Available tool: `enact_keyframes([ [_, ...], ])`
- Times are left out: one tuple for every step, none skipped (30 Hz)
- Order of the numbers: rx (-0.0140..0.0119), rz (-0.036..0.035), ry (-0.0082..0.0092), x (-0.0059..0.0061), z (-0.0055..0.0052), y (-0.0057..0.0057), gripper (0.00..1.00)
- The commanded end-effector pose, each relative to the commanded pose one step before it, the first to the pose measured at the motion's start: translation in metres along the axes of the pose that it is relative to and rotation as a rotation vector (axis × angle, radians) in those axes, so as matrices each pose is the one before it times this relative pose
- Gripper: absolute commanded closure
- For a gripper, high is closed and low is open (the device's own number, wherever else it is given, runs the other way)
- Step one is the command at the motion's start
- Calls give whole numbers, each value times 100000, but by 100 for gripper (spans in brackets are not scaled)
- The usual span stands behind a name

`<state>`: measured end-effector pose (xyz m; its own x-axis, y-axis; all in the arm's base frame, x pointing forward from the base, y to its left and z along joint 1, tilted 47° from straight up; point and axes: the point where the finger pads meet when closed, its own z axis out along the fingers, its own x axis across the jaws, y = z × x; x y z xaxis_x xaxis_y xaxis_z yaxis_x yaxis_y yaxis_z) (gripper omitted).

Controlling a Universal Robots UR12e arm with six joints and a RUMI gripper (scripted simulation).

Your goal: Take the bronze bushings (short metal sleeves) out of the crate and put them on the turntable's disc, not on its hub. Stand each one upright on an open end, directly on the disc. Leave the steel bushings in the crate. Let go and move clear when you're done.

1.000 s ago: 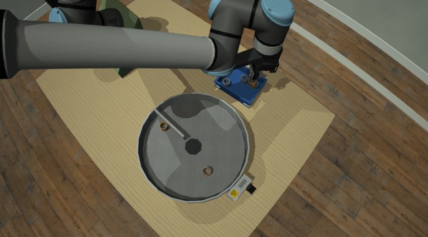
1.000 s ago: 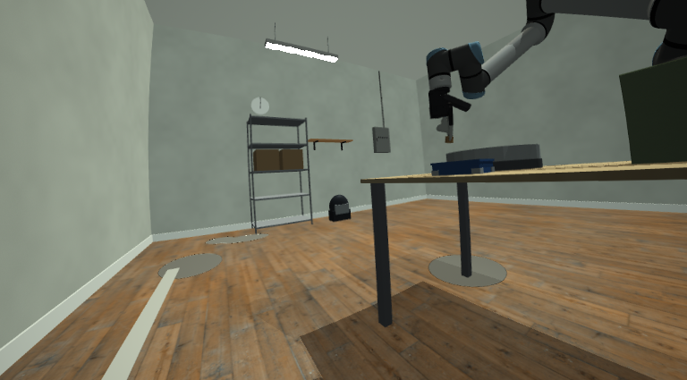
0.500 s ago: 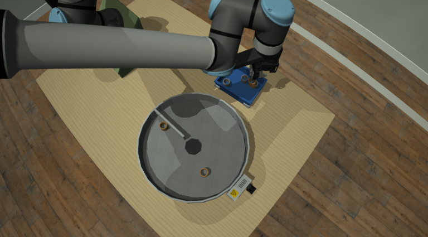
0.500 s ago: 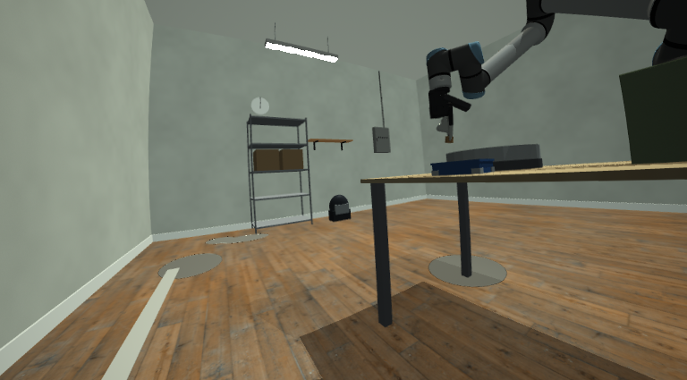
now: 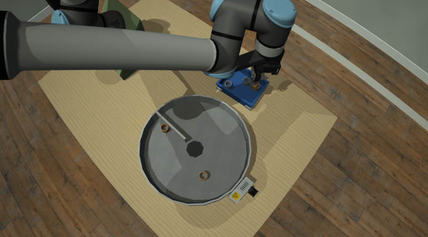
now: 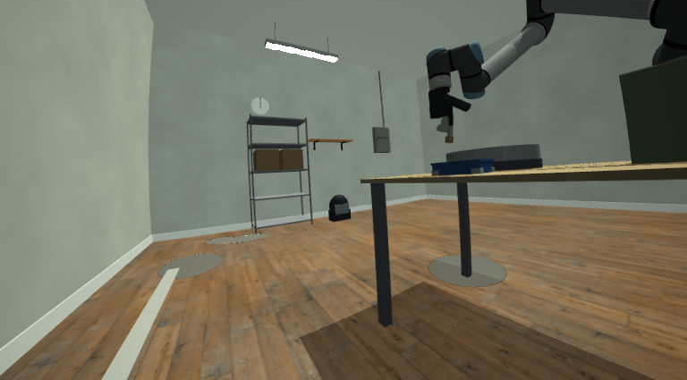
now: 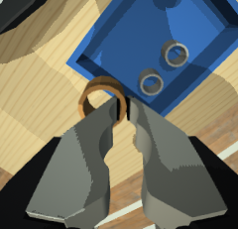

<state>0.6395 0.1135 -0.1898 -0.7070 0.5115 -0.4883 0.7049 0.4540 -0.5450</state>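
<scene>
Here I have the hand nearly fully closed, pinching the thin wall of one bronze bushing: one finger inside the bore, the other outside, seen plainly in the wrist view. The bushing hangs in the air above the crate, well off the bench.

I judge it stiff and fairly dense for its size, a smooth metal sleeve that could slip or swing in a wall pinch like this. A grip on the rim keeps the bore axis vertical, which suits setting it down on an open end. I would move gently so that it does not rotate between the pads.

It looks like a short ring, orange-brown, with a wide open bore and a thin wall. Two like it stand on the disc, one by the rim near the bar, one nearer the camera, both clear of the hub. Three grey steel bushings lie in the crate.
</scene>
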Motion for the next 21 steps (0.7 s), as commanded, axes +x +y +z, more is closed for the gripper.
enact_keyframes([
  [-111,44,-49,-92,-72,-111,100],
  [0,0,0,-46,0,-108,100],
  [0,0,0,-61,0,-145,100],
  [0,0,0,-79,0,-186,100],
  [0,0,0,-97,0,-230,100],
  [0,0,0,-117,0,-277,100],
  [0,0,0,-137,0,-325,100],
  [0,0,0,-158,0,-375,100],
  [0,0,0,-180,0,-427,100],
  [0,0,0,-202,0,-478,100],
  [0,0,0,-224,0,-530,100],
  [0,0,0,-246,0,-582,100],
  [0,0,0,0,0,0,100],
  [0,0,0,0,0,0,100],
  [0,0,0,-265,0,-628,100],
  [0,0,0,-283,0,-669,100],
  [0,0,0,-299,0,-708,100],
  [0,0,0,-314,0,-743,100],
  [0,0,0,-327,0,-774,100],
  [0,0,0,-338,0,-801,100],
  [0,0,0,-348,0,-824,100],
])
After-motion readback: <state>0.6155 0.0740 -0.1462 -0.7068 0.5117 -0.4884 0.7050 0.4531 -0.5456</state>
